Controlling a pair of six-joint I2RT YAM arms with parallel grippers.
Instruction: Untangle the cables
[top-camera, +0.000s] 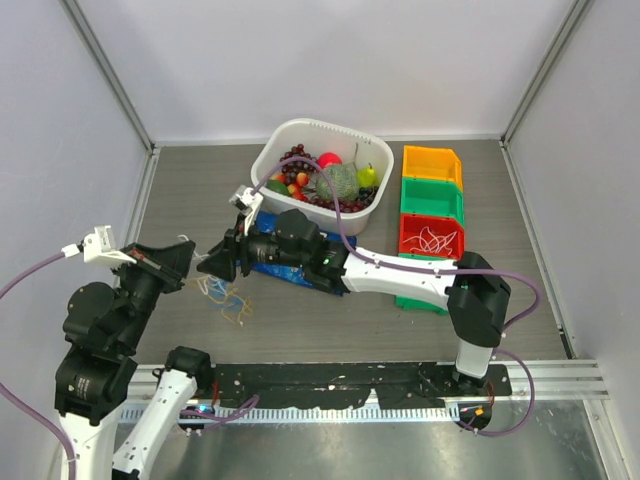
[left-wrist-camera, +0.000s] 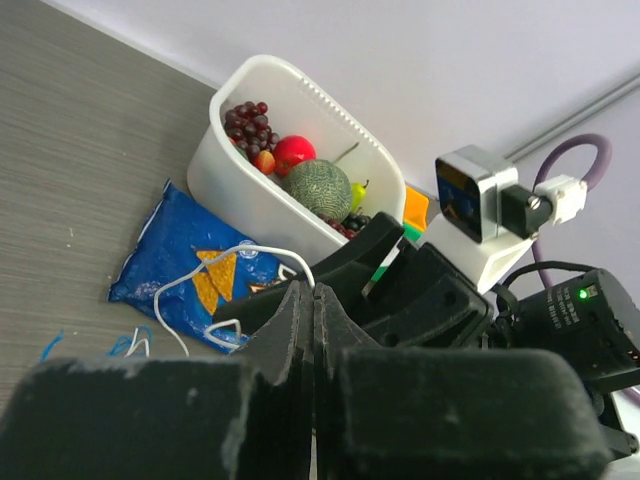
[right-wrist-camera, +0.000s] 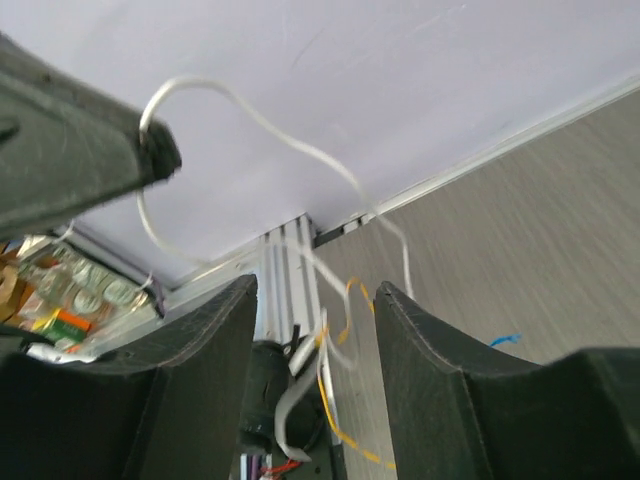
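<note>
My left gripper (top-camera: 188, 264) is shut on a thin white cable (left-wrist-camera: 200, 272), which comes out at its fingertips (left-wrist-camera: 316, 292). The cable hangs in loops over the table. In the right wrist view the left gripper's finger (right-wrist-camera: 90, 150) pinches the white cable (right-wrist-camera: 262, 118). My right gripper (top-camera: 212, 264) is open, tip to tip with the left one. Its jaws (right-wrist-camera: 315, 290) stand around hanging white strands and a yellow cable (right-wrist-camera: 332, 412) without gripping. A loose tangle of yellow, white and blue cables (top-camera: 230, 300) lies below both grippers. Blue bits (left-wrist-camera: 128, 345) lie on the table.
A blue chip bag (top-camera: 272, 266) lies under the right arm. A white basket (top-camera: 300, 135) of fruit stands at the back. Yellow (top-camera: 432, 165), green (top-camera: 432, 198) and red (top-camera: 432, 238) bins line the right; the red one holds cords.
</note>
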